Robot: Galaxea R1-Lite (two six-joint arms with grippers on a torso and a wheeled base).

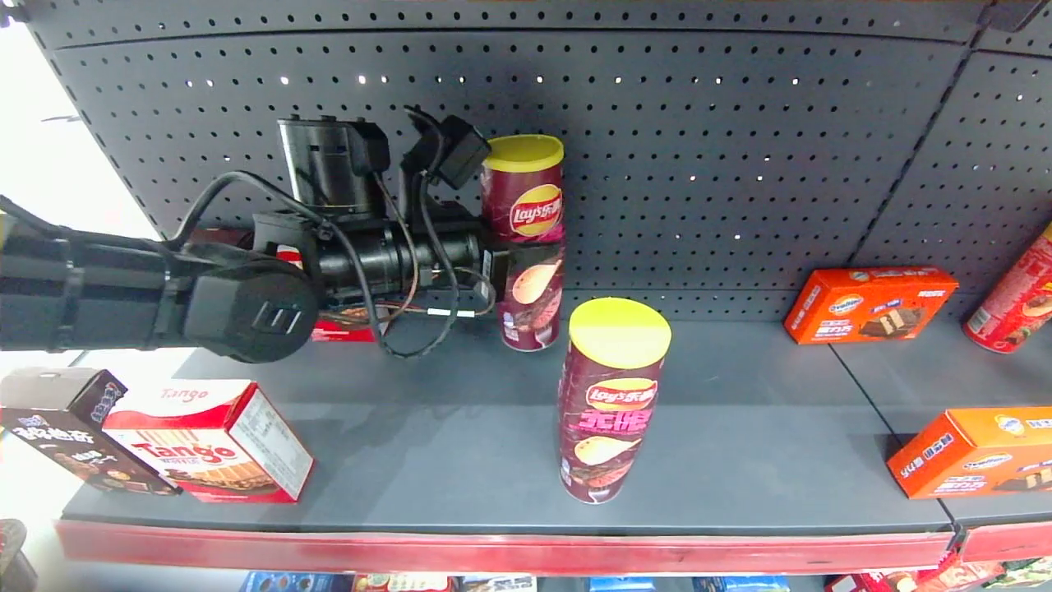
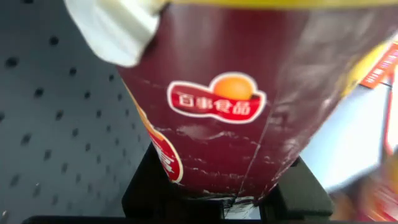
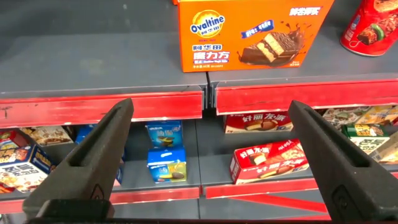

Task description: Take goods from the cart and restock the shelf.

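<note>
A maroon chip can with a yellow lid (image 1: 526, 238) is upright at the back of the grey shelf (image 1: 740, 444), close to the pegboard wall. My left gripper (image 1: 511, 256) comes in from the left and is shut on its middle. I cannot tell whether its base touches the shelf. Up close the can (image 2: 236, 106) sits between the black fingers (image 2: 155, 193). A second identical can (image 1: 612, 403) stands free nearer the shelf's front. My right gripper (image 3: 211, 109) is open and holds nothing, in front of the shelf edge below an orange box (image 3: 255, 25).
A red-and-white wafer box (image 1: 214, 444) and a dark box (image 1: 57, 427) lie at the front left. Orange boxes (image 1: 871, 300) (image 1: 978, 452) and a red can (image 1: 1019, 296) are on the right. The pegboard wall (image 1: 740, 164) closes the back. Lower shelves hold small packs (image 3: 165, 162).
</note>
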